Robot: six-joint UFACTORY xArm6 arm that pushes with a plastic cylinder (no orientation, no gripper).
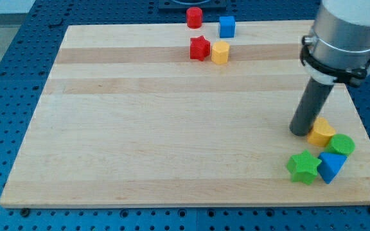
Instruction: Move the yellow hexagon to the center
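The yellow hexagon [220,52] sits near the board's top edge, touching the red star [199,48] on its left. My tip [299,131] is far from it, at the view's lower right, touching the left side of a second yellow block [322,133]. A green cylinder [342,145], a blue block [331,165] and a green star [303,167] cluster just below and right of my tip.
A red cylinder [194,17] and a blue cube [227,27] stand at the top edge of the wooden board [140,128]. The arm's grey body [345,32] hangs over the board's right side.
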